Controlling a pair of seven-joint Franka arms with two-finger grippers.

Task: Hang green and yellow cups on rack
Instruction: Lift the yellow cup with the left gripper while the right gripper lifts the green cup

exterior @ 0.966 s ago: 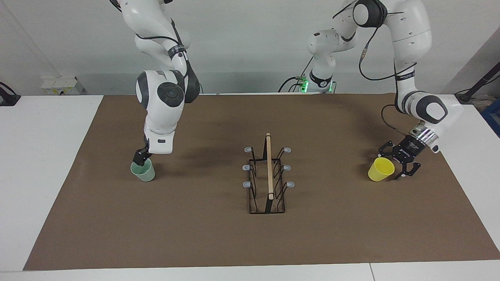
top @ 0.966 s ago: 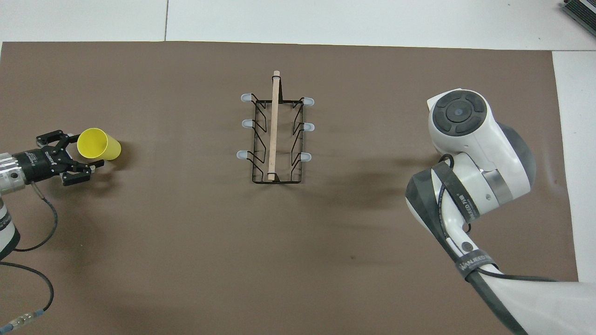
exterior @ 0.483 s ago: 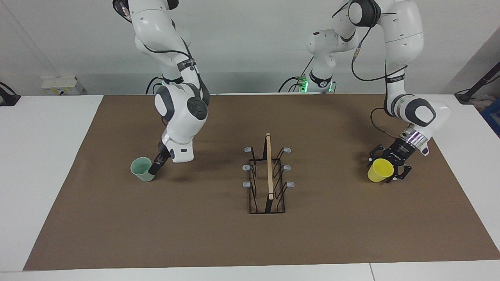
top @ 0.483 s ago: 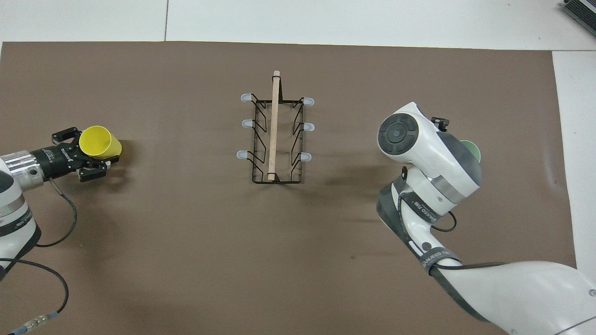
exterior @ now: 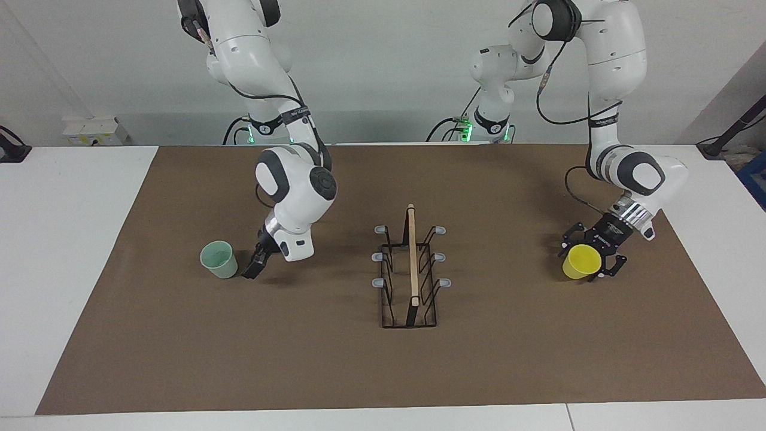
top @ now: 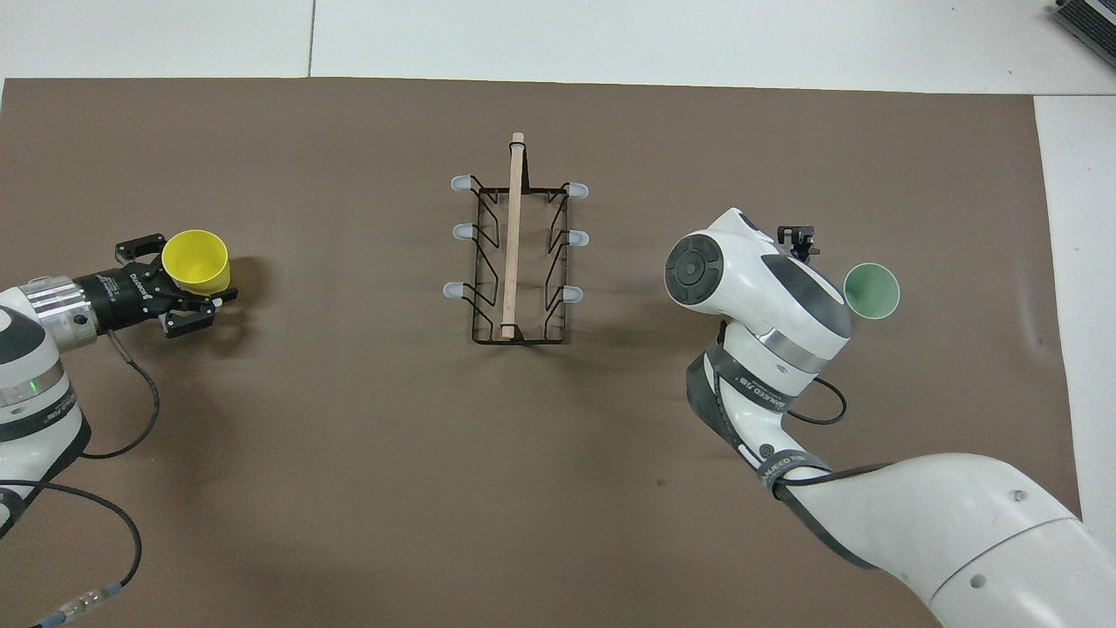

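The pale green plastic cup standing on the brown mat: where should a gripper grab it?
Probably at the rim, from above: the pale green plastic cup stands upright, mouth open, so one finger can go inside, one outside. The right gripper is beside it, not touching.

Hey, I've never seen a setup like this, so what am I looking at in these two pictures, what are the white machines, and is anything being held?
Two white robot arms work at a table covered by a brown mat. One picture faces them from across the table; the other looks down from above their own end.

In the middle stands a black wire rack with a wooden bar on top, nothing hanging on it. A green cup stands upright toward the right arm's end; the right gripper is low beside it, not holding it. At the left arm's end, the left gripper has its fingers around a tilted yellow cup. Whether they already squeeze it, I cannot tell.
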